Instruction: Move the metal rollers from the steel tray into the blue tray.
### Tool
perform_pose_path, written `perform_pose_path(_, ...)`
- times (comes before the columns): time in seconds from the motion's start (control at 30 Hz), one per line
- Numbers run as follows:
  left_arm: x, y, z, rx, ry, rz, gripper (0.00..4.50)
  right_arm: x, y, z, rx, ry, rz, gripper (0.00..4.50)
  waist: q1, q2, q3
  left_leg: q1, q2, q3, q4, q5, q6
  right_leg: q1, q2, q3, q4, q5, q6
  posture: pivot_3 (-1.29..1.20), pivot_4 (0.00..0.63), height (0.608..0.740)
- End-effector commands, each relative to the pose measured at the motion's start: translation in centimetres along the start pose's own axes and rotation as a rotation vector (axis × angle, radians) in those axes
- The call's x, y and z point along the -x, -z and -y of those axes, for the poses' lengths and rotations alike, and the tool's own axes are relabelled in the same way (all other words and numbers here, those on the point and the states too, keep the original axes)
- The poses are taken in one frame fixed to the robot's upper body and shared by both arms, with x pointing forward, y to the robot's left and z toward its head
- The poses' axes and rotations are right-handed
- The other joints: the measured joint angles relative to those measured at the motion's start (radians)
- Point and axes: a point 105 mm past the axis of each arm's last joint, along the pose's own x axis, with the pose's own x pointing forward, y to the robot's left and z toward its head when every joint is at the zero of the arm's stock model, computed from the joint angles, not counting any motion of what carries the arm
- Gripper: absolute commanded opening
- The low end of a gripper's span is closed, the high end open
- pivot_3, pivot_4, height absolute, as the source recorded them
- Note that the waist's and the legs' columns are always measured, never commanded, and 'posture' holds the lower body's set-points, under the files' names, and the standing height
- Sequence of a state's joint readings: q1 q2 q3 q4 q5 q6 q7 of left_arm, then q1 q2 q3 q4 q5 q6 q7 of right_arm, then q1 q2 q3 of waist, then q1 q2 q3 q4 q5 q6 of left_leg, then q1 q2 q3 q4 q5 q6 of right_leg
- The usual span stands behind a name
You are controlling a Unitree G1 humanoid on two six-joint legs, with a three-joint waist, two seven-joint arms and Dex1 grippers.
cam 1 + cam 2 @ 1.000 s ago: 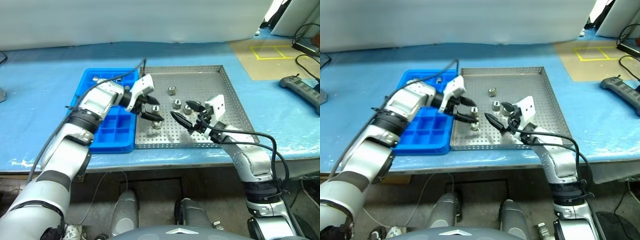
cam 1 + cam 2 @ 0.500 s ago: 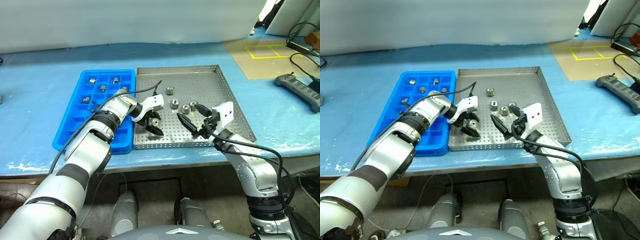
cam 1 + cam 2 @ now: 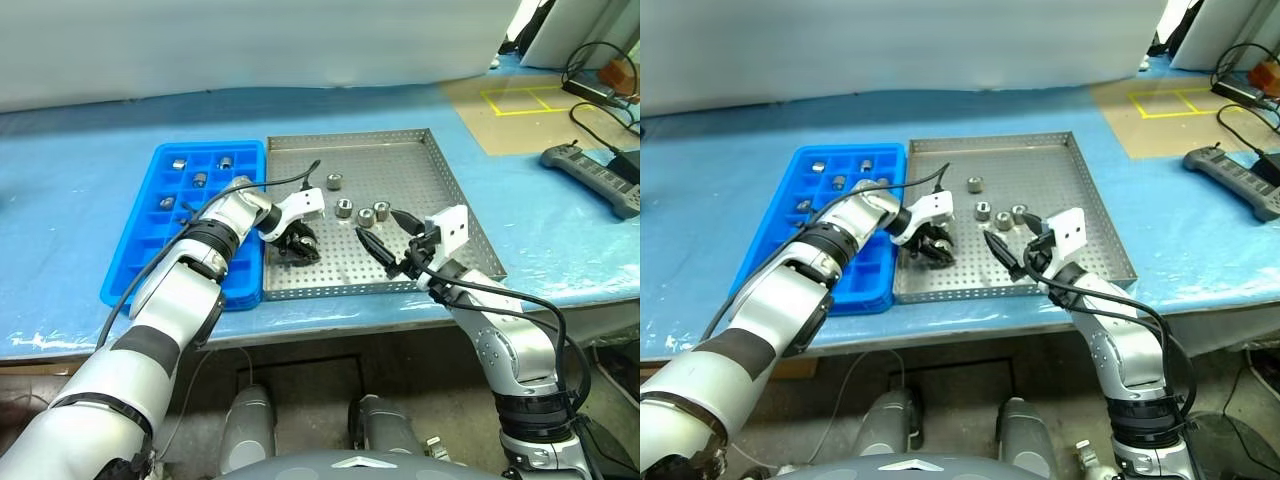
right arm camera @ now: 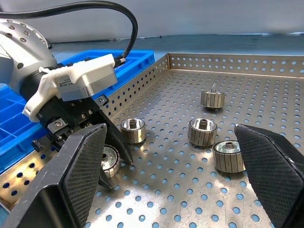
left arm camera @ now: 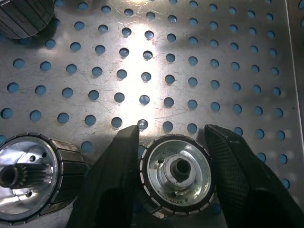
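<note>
The steel tray (image 3: 400, 160) lies on the blue-covered table with several metal rollers (image 3: 344, 207) loose near its middle. To its left sits the blue tray (image 3: 150, 255), with several rollers (image 3: 200, 179) in its far compartments. My left gripper (image 3: 300, 247) points down at the steel tray's near left part. Its fingers (image 5: 118, 180) press on both sides of one roller (image 5: 178, 175), which stands on the perforated floor; another roller (image 5: 28, 175) stands just beside it. My right gripper (image 3: 382, 230) hovers open over the tray's near middle, holding nothing.
A black handheld controller (image 3: 590, 175) and cables lie on the table at the far right. Beyond it is a brown mat with a yellow taped square (image 3: 510, 100). The steel tray's raised rim (image 3: 350, 292) runs along the table's front edge.
The camera has shifted. My left gripper has sunk onto the steel tray and its fingers have closed in on a roller. The right gripper has moved a little to the right, open.
</note>
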State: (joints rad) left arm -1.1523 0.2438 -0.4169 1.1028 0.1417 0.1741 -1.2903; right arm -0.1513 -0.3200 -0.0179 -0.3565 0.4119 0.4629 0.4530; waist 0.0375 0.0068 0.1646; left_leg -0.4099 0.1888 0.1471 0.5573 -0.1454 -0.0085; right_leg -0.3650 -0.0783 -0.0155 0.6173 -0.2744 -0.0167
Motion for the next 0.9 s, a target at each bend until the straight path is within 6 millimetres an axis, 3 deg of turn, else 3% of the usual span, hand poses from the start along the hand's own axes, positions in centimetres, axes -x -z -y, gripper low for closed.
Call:
perform_pose_path(0.03,0.7,1.8,0.4,0.031,0.05,-0.059,2.33,-0.3,-1.3,-0.3,0.026,-0.013,0.051,4.5,-0.002,0.0,0.0,0.0,0.0,0.0,0.0,0.0,0.0,0.0,0.0,0.0,0.0,0.0,0.0,-0.26,0.15,0.74)
perform_pose_path(0.07,0.8,1.8,0.5,0.03,0.056,-0.058,2.33,-0.3,-1.3,-0.3,0.027,-0.015,0.05,4.5,-0.002,0.0,0.0,0.0,0.0,0.001,-0.001,0.0,0.0,-0.001,0.0,0.001,0.0,0.0,0.0,-0.26,0.15,0.74)
perform_pose_path(0.13,0.9,1.8,0.5,0.026,0.058,-0.058,1.78,-0.5,-1.4,-0.4,0.024,-0.022,0.054,4.5,-0.002,0.0,0.0,0.0,0.0,0.001,-0.002,0.0,0.0,-0.002,0.0,0.001,0.0,0.0,0.0,-0.25,0.15,0.74)
perform_pose_path(0.3,1.2,1.7,0.2,0.019,0.029,-0.051,1.74,-0.6,-1.5,-0.2,0.027,-0.025,0.055,4.5,0.0,0.0,0.0,-0.001,0.0,0.001,-0.004,0.0,0.001,-0.002,0.0,0.001,-0.001,0.0,0.0,-0.24,0.15,0.74)
perform_pose_path(0.4,2.0,-0.2,0.8,0.009,0.088,0.077,1.74,-0.8,-1.6,-0.3,0.027,-0.035,0.059,4.5,-0.001,0.0,0.0,-0.001,0.0,0.002,-0.005,0.0,0.001,-0.003,0.0,0.001,-0.002,0.0,0.0,-0.23,0.15,0.74)
perform_pose_path(0.5,3.5,-2.7,1.5,-0.015,0.143,0.227,1.74,-0.9,-2.1,-0.6,0.016,-0.058,0.079,4.5,0.001,-0.001,0.001,-0.002,0.0,0.002,-0.006,0.002,0.003,-0.005,0.0,0.001,-0.002,0.0,0.0,-0.23,0.15,0.74)
perform_pose_path(0.6,5.2,-3.8,1.8,-0.036,0.138,0.318,1.74,-0.8,-3.2,-1.0,-0.009,-0.102,0.108,4.5,0.002,-0.001,0.002,-0.006,0.0,0.002,-0.006,0.002,0.004,-0.009,0.0,0.001,-0.001,0.0,0.0,-0.21,0.15,0.74)
perform_pose_path(0.7,7.0,-4.0,1.9,-0.031,0.101,0.381,1.74,-0.7,-4.2,-1.6,-0.022,-0.182,0.112,4.5,0.002,-0.001,0.002,-0.006,0.0,0.002,-0.006,0.002,0.005,-0.009,0.0,0.001,-0.002,0.0,0.0,-0.2,0.15,0.74)
perform_pose_path(0.9,11.3,-2.5,2.6,-0.011,-0.021,0.462,1.74,-0.7,-5.5,-3.9,-0.009,-0.447,0.041,4.5,0.003,0.0,0.003,-0.006,0.0,0.002,-0.008,0.002,0.004,-0.009,0.001,0.0,-0.002,0.0,-0.001,-0.09,0.15,0.74)
